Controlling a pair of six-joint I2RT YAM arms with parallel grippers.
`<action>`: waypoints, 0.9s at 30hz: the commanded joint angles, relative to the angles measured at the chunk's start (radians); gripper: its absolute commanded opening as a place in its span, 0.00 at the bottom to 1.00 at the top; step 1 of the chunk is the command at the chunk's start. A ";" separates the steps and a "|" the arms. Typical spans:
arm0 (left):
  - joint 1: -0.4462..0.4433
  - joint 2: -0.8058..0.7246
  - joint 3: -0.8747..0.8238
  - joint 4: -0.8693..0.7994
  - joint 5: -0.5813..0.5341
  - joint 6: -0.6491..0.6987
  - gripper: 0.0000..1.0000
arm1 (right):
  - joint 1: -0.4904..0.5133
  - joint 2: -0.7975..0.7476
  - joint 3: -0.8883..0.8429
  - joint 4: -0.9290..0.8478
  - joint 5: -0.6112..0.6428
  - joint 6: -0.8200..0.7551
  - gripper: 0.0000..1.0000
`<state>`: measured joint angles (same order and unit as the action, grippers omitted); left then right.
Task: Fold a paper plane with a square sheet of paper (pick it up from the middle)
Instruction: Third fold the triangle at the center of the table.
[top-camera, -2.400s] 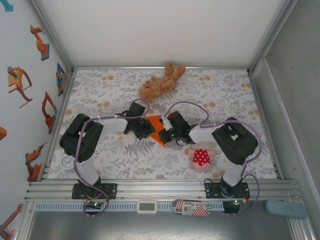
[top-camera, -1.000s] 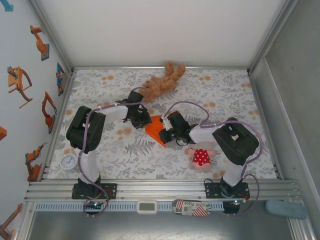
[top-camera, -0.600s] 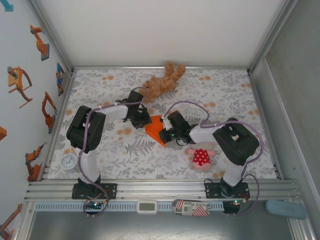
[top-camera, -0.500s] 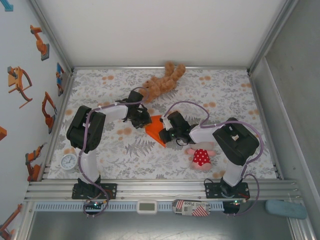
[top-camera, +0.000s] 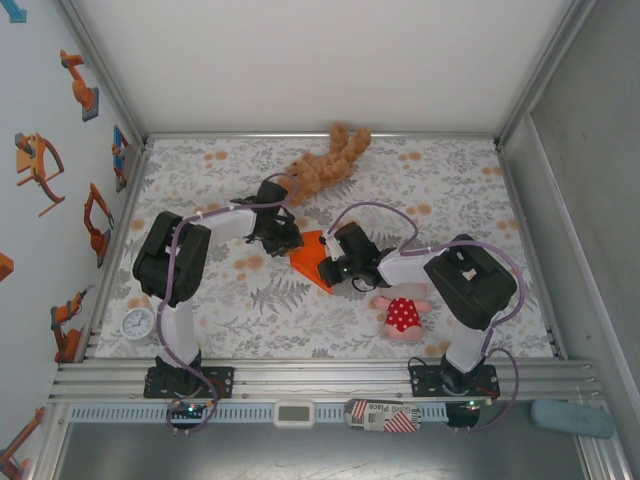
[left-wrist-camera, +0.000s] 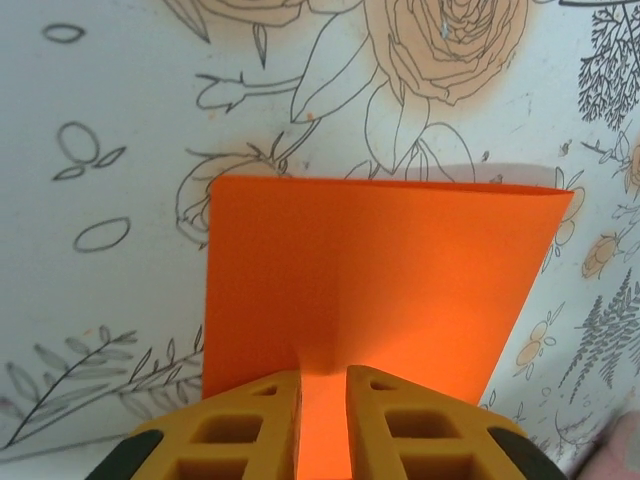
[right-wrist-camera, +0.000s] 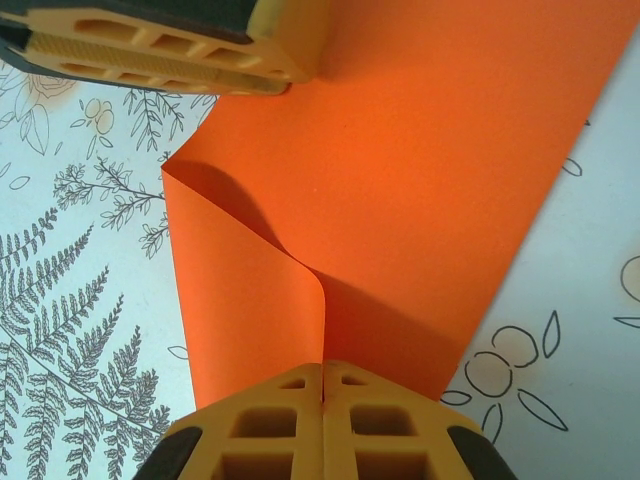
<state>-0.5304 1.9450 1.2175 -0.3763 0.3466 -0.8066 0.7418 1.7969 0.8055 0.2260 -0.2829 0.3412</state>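
The square sheet of paper (top-camera: 308, 262) is bright orange, partly folded, and lies mid-table as a pointed wedge. My left gripper (top-camera: 287, 240) sits at its far-left edge. In the left wrist view the sheet (left-wrist-camera: 380, 270) spreads ahead, and smooth, flat paper shows in the narrow gap of the left gripper (left-wrist-camera: 323, 385). My right gripper (top-camera: 330, 268) is at the sheet's right side. In the right wrist view a curled flap of the sheet (right-wrist-camera: 400, 170) is pinched in the right gripper (right-wrist-camera: 322, 370), whose jaws are pressed together. A left finger (right-wrist-camera: 170, 40) rests on the sheet's far edge. The paper plane is out of view.
A brown plush bear (top-camera: 320, 165) lies just behind the left gripper. A pink doll in a red dress (top-camera: 403, 312) lies right of the right gripper. A small clock (top-camera: 137, 323) sits at the near left. Walls enclose the flowered tablecloth (top-camera: 450, 190).
Since the earliest frame the left arm has drawn back toward the bear, uncovering more of the sheet. Over the last second the right arm stays put, and the left jaws ease apart slightly.
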 joint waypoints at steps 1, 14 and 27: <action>-0.006 -0.106 0.006 -0.016 -0.013 -0.004 0.25 | -0.006 0.012 0.012 -0.020 0.017 0.000 0.00; -0.098 -0.238 -0.249 0.245 0.047 -0.207 0.21 | -0.006 0.021 0.014 -0.010 0.010 0.006 0.00; -0.130 -0.156 -0.261 0.258 0.070 -0.216 0.13 | -0.007 0.021 0.015 -0.014 0.011 0.005 0.00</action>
<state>-0.6533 1.7744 0.9630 -0.1265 0.3943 -1.0058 0.7418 1.7973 0.8055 0.2283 -0.2829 0.3416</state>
